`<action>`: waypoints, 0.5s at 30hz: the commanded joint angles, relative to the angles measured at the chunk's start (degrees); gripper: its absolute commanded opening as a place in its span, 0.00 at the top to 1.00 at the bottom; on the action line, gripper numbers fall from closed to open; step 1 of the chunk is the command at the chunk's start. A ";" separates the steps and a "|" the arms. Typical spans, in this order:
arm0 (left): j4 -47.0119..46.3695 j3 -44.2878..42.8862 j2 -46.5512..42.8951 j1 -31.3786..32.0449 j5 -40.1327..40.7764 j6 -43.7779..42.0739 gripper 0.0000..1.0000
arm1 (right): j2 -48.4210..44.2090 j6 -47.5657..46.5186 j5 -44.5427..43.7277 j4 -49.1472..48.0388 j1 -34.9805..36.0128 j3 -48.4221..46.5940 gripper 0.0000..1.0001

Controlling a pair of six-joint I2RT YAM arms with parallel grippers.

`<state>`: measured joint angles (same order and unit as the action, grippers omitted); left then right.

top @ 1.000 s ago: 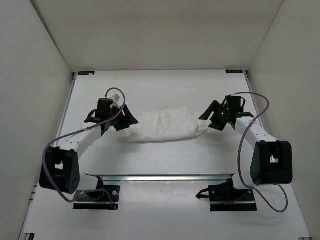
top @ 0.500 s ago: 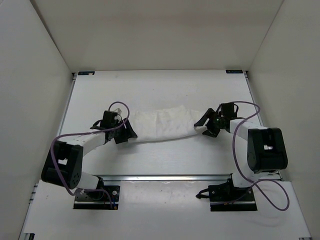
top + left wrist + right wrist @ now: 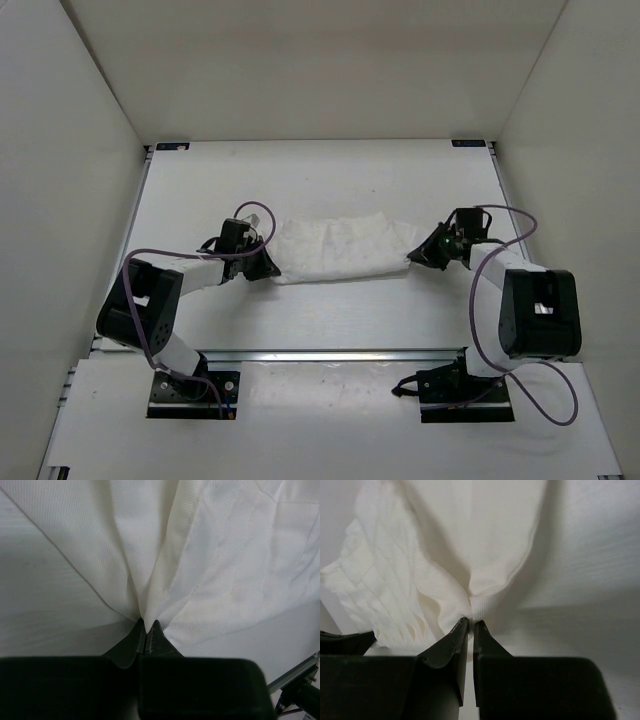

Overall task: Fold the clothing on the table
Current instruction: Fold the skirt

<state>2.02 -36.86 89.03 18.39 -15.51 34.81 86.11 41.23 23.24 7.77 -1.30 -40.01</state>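
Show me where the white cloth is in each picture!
Top: cloth in the middle, between left pincer and right pincer.
Left wrist: cloth fills the top, pinched at bottom middle.
Right wrist: cloth upper left, pinched at bottom middle.
Shared: the white table under it.

Dark fingers [image 3: 456, 642] tight on a gathered edge of the white clothing [image 3: 470, 540], table [image 3: 590, 555] beneath.
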 commanded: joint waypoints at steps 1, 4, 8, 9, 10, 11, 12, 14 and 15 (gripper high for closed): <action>0.36 -0.05 1.75 1.73 2.06 -1.32 1.00 | -5.07 -10.35 -4.00 4.08 0.15 -8.47 1.00; -0.79 0.12 1.76 2.61 2.06 -0.35 1.00 | -4.20 -15.64 0.46 7.60 4.19 -15.96 1.00; -3.69 0.83 2.28 3.14 1.97 1.40 1.00 | -1.47 -17.33 3.83 9.63 12.44 -26.77 1.00; -4.21 0.83 2.20 3.31 2.23 1.58 1.00 | -0.42 -18.02 3.04 10.50 16.29 -29.75 1.00; -4.48 1.00 1.94 3.32 2.41 2.01 1.00 | 1.15 -18.46 1.99 11.21 19.81 -32.13 1.00; -4.74 1.00 2.19 3.32 2.67 2.28 1.00 | 2.56 -18.47 0.85 11.21 23.06 -34.41 1.00; -5.01 1.09 1.76 3.40 2.68 2.20 1.00 | 3.36 -18.12 0.49 10.43 24.75 -34.78 1.00; -5.62 1.27 2.20 3.05 2.76 2.46 1.00 | 5.99 -15.58 1.88 7.71 28.36 -35.23 1.00; -5.71 1.53 2.11 2.97 2.68 2.89 1.00 | 6.53 -15.05 1.89 5.70 30.72 -35.23 0.99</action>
<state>-3.20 -36.62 90.70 21.39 -15.16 37.26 89.73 25.58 24.32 15.18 25.41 -74.78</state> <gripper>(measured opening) 0.034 0.033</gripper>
